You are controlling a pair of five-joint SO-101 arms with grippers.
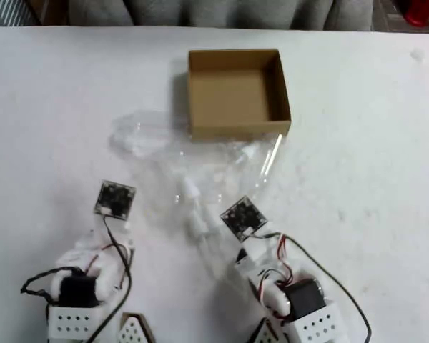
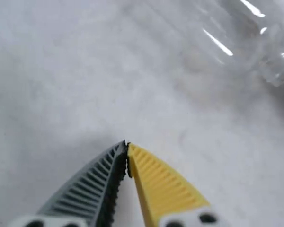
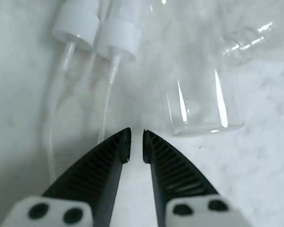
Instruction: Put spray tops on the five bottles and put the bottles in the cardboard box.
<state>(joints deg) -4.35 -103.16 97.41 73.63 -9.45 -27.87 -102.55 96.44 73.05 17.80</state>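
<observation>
Right fingers [image 3: 109,165], narrowly parted, hang by the spray tops [image 3: 116,38], seemingly ready to grasp; left fingers [image 2: 156,182] closed, empty

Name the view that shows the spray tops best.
Right wrist view: two white plastic spray tops lie close, dip tubes visible. The high view gives them as small white shapes. The left wrist view faces a clear plastic bottle.

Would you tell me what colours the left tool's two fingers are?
Left tool: one finger grey, one yellow; clearest in the left wrist view.
</observation>
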